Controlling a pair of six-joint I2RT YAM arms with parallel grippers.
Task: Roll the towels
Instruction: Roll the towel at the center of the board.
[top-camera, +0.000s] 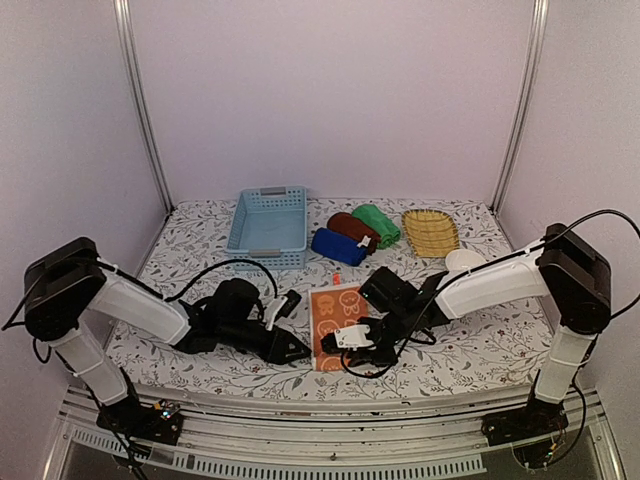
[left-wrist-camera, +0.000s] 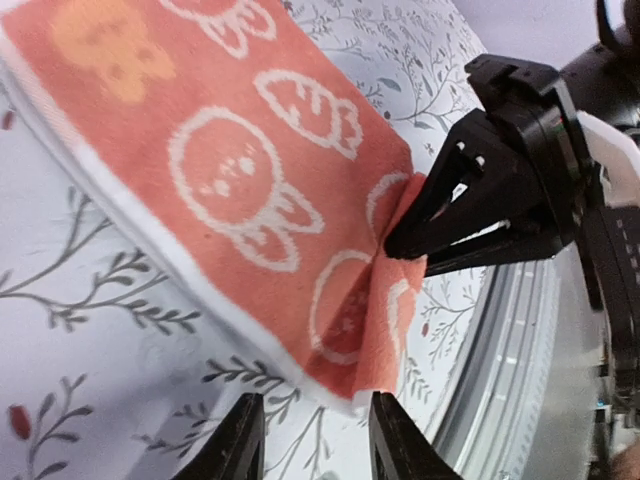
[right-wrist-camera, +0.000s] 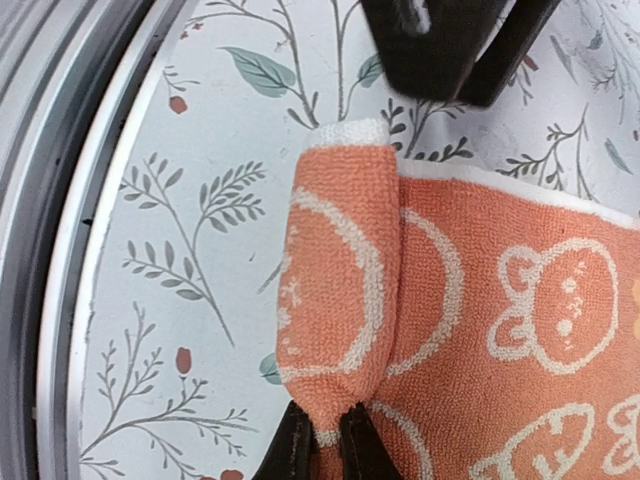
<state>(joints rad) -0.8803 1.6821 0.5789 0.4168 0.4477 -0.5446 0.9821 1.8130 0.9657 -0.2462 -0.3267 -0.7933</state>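
The orange towel with white pattern (top-camera: 335, 312) lies flat near the table's front edge. My right gripper (top-camera: 352, 340) is shut on its near edge and has folded that edge over into a small roll (right-wrist-camera: 335, 290). It also shows in the left wrist view (left-wrist-camera: 490, 200). My left gripper (top-camera: 298, 350) is open and empty at the towel's near left corner (left-wrist-camera: 345, 370), which lies just ahead of its fingers (left-wrist-camera: 240, 445). Rolled dark blue (top-camera: 338, 246), maroon (top-camera: 352, 228) and green (top-camera: 377, 224) towels lie at the back.
A light blue plastic basket (top-camera: 268, 226) stands at the back left. A yellow wicker tray (top-camera: 431, 231) lies at the back right, with a white round object (top-camera: 463, 261) in front of it. The metal table rim (right-wrist-camera: 60, 240) runs close to the towel's near edge.
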